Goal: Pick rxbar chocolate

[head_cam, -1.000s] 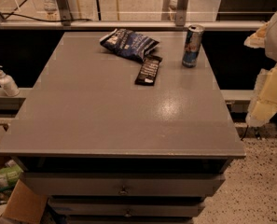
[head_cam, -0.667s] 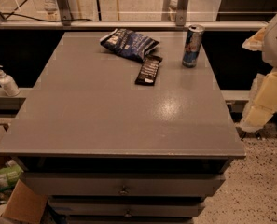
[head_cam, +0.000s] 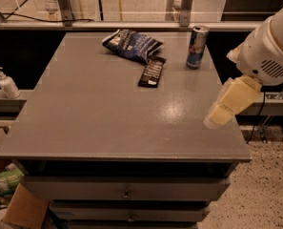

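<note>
On table [head_cam: 107, 123] far side: rxbar chocolate [head_cam: 151, 72], lettering unreadable, beside blue bag [head_cam: 131, 44]; gripper [head_cam: 217, 117] over right edge, grip state unclear.

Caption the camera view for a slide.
The gripper hovers at the table's right edge; rxbar lies farther back, near bag and can.

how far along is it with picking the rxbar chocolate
Done: nothing yet; the rxbar chocolate lies flat on the table by the blue snack bag, untouched. In hand: the gripper hangs over the table's right edge, well apart from the bar. Left: reach across, grasp it, lift.
</note>
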